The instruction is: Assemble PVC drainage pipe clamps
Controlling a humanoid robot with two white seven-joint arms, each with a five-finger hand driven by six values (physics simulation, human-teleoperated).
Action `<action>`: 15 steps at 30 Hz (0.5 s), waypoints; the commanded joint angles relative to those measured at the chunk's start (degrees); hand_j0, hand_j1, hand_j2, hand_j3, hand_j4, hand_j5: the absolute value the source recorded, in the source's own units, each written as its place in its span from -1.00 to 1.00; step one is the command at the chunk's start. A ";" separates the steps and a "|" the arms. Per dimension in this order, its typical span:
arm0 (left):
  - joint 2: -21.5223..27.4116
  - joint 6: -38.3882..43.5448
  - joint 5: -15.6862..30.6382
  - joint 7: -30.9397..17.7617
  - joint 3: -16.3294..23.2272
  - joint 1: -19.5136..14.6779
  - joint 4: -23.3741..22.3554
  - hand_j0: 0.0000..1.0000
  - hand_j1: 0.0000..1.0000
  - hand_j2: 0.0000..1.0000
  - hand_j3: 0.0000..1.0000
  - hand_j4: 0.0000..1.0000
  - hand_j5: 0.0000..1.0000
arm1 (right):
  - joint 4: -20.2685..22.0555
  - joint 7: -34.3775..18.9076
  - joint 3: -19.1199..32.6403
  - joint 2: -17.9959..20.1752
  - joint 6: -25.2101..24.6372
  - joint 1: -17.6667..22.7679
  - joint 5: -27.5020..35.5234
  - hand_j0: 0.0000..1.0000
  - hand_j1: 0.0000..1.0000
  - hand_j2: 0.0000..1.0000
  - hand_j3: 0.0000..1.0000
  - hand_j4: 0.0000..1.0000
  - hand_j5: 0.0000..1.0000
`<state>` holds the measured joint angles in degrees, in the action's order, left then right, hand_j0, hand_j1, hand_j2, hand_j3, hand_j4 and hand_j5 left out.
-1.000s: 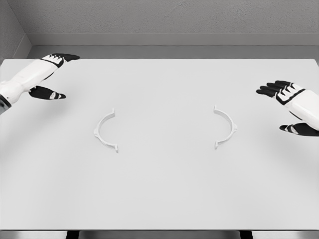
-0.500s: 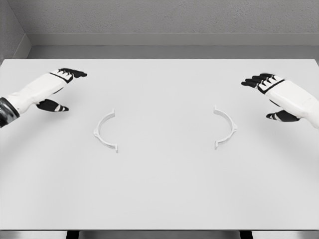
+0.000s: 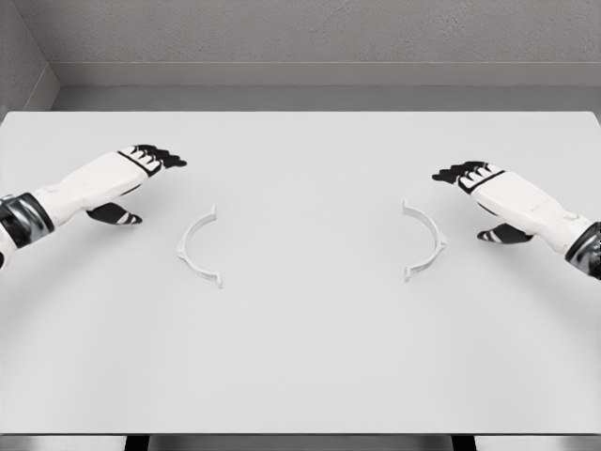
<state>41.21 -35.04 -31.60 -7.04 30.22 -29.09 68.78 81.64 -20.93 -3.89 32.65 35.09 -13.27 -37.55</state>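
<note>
Bright, even light — faint shadows, perhaps overexposed

White clamp halves point(image 3: 199, 248) — white table point(image 3: 300, 357)

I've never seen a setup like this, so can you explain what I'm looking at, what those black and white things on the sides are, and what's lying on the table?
This is a simulator's render, seen from a camera on a humanoid robot's head, looking down at a white table. The black and white shapes are the robot's two five-finger hands: the left hand comes in from the picture's left, the right hand from the right. Both have their fingers open and hold nothing. On the table lie two white half-rings, the left clamp half and the right clamp half, well apart, with their open sides facing each other. Each hand hovers near the half on its own side without touching it.
</note>
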 commanded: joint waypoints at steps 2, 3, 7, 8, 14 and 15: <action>1.15 0.04 1.19 0.09 0.01 0.00 1.62 1.00 1.00 1.00 1.00 1.00 1.00 | -2.01 0.01 -1.91 -0.48 -0.09 -0.27 0.19 1.00 1.00 1.00 1.00 1.00 1.00; 1.85 0.04 1.19 0.09 0.10 0.17 4.43 1.00 1.00 1.00 1.00 1.00 1.00 | -2.01 0.01 -1.99 -0.57 -0.09 -0.35 0.19 1.00 1.00 1.00 1.00 1.00 1.00; 4.22 0.04 1.10 -0.17 1.51 2.11 8.82 1.00 1.00 1.00 1.00 1.00 1.00 | -2.10 0.01 -2.17 -0.66 -0.09 -0.62 0.19 1.00 1.00 1.00 1.00 1.00 1.00; 5.01 0.04 1.10 -0.17 1.51 2.90 10.14 1.00 1.00 1.00 1.00 1.00 1.00 | -2.27 0.01 -2.17 -0.66 -0.09 -0.62 0.19 1.00 1.00 1.00 1.00 1.00 1.00; 4.75 0.04 1.19 -0.17 1.51 3.87 10.50 1.00 1.00 1.00 1.00 1.00 1.00 | -2.54 0.01 -2.26 -1.54 -0.09 -1.15 -0.69 1.00 1.00 1.00 1.00 1.00 1.00; 4.66 0.04 1.19 -0.17 1.51 3.96 10.50 1.00 1.00 1.00 1.00 1.00 1.00 | -2.45 0.01 -2.26 -1.54 -0.09 -1.15 -0.77 1.00 1.00 1.00 1.00 1.00 1.00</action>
<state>45.79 -35.04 -30.80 -7.24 31.73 -25.05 78.98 79.19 -20.92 -6.20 31.22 35.10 -14.50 -38.45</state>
